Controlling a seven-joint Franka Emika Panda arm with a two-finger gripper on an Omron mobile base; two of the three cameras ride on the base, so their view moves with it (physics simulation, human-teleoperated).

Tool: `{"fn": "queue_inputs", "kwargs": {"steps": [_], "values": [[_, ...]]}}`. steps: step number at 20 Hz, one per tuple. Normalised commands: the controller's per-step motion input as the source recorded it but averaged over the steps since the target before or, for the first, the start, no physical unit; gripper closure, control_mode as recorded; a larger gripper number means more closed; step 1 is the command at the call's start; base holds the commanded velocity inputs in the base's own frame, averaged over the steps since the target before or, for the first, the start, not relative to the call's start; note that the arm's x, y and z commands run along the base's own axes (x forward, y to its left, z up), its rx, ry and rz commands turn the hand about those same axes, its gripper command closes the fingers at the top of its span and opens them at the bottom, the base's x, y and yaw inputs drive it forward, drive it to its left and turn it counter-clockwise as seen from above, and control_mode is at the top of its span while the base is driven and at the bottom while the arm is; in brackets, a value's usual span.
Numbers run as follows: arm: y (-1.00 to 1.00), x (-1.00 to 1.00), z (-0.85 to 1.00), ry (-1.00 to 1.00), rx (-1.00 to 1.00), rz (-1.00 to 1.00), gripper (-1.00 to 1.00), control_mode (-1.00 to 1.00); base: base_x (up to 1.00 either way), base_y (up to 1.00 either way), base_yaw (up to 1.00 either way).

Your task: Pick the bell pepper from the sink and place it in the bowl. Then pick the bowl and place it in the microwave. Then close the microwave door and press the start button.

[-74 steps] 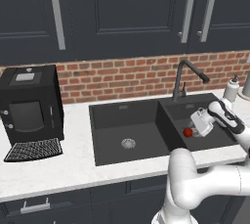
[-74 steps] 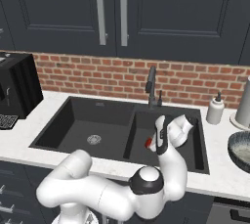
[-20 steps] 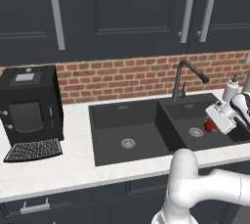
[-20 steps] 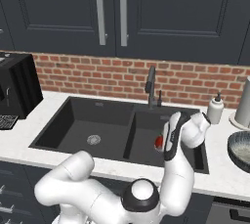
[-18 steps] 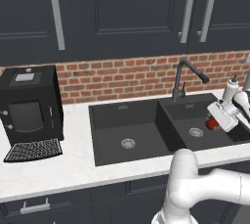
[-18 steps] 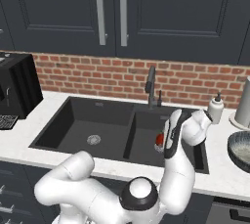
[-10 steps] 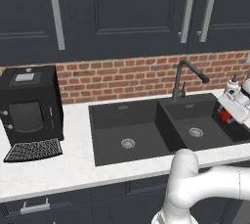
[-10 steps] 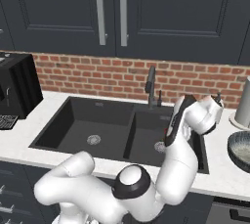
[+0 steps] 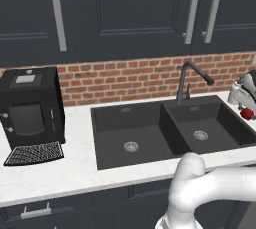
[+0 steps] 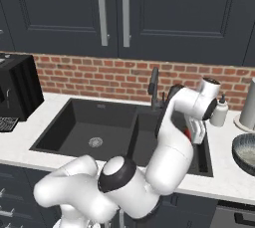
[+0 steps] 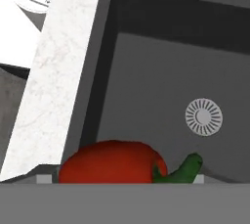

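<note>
Gripper [image 9: 245, 109] pinching the red bell pepper [image 11: 113, 162], raised above the right basin of the black sink [image 9: 150, 118]; bowl [image 10: 245, 151] rests on the table [image 9: 70, 168] farther right.

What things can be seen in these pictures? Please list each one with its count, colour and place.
sink: 1, matte black, two basins, set in the counter
drains: 2, silver, one in each basin
faucet: 1, black, behind the divider between the basins
bell pepper: 1, red with green stem, at the pincer, above the right basin
bowl: 1, grey, on the counter right of the sink
soap bottle: 1, white, by the brick wall right of the sink
coffee machine: 1, black, on the counter left of the sink
counter: 1, white
brick wall: 1, red
cabinets: dark, with silver handles, above
pincer: 1, white, near the sink's right edge
</note>
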Motion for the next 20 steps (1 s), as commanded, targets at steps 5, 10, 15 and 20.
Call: {"fn": "queue_inputs", "kwargs": {"steps": [5, 10, 15, 20], "values": [[-0.75, -0.37, 0.48, -0.01, -0.27, 0.06, 1.0, -1.0, 0.0, 0.0, 0.0], [-0.92, -0.32, 0.46, -0.04, -0.11, 0.02, 1.0, -1.0, 0.0, 0.0, 0.0], [-0.92, -0.02, 0.31, 0.01, 0.03, 0.0, 1.0, -1.0, 0.0, 0.0, 0.0], [-0.89, 0.04, 0.0, 0.0, 0.02, 0.0, 1.0, -1.0, 0.0, 0.0, 0.0]]}}
